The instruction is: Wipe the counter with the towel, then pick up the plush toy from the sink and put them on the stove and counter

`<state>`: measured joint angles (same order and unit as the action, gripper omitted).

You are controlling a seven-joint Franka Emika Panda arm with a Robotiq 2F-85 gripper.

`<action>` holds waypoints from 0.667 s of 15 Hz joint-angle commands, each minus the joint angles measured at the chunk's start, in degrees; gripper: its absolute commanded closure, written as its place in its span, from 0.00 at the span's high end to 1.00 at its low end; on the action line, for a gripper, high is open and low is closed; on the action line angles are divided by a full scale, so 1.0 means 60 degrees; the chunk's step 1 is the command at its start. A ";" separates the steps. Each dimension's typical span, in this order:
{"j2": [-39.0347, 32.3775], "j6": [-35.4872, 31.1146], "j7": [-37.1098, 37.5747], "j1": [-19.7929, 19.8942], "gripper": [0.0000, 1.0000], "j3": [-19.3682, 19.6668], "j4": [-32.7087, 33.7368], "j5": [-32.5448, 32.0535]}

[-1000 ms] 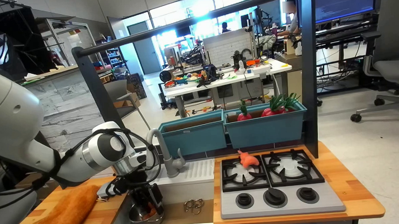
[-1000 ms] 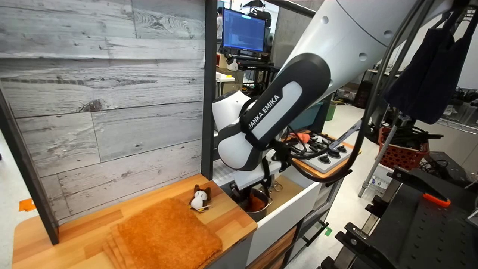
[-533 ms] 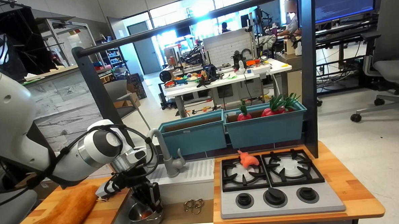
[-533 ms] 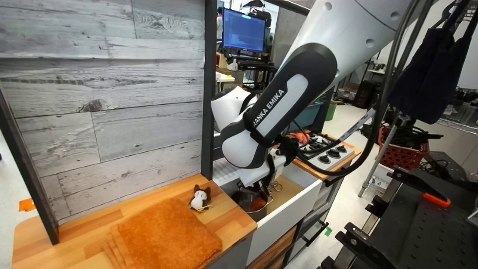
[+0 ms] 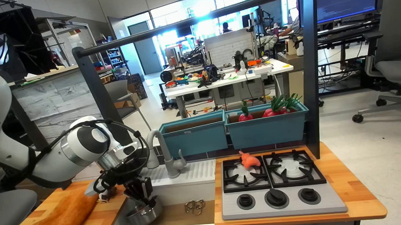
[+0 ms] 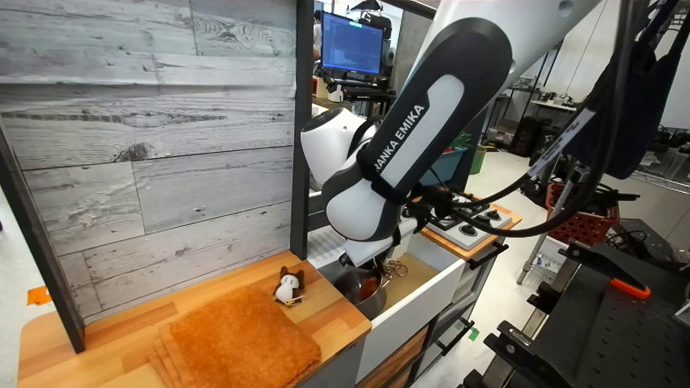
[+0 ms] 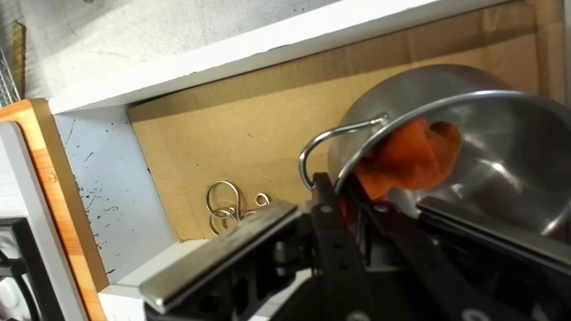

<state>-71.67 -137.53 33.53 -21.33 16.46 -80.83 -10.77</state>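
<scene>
Orange towel (image 5: 64, 213) seems parked on the desk (image 5: 105, 216), lower left in an exterior view. Lower centre in an exterior view, a pot (image 6: 377, 308) in the sink (image 6: 415, 303) holds a plush toy (image 6: 369, 289). Wrist view, right: pot tilts, probably because the nearly closed pincer (image 7: 337, 180) clamps its rim.

Jaws on tilted metal pot (image 5: 145, 216) in sink (image 5: 188, 192); orange towel (image 5: 67, 213) on counter (image 5: 104, 216).

The white arm (image 6: 354, 209) has a rounded black cover (image 6: 469, 46) with a grey panel (image 6: 431, 121), white “RANKA EMIKA” lettering (image 6: 400, 137) toward the panel's eight o'clock, and a black cable (image 6: 601, 161) toward three.
</scene>
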 commanded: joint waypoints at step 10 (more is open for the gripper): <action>-0.1349 -0.0292 0.0723 0.0269 0.48 -0.0126 0.1007 0.0018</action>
<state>-75.75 -138.44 36.61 -20.48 16.31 -78.67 -10.75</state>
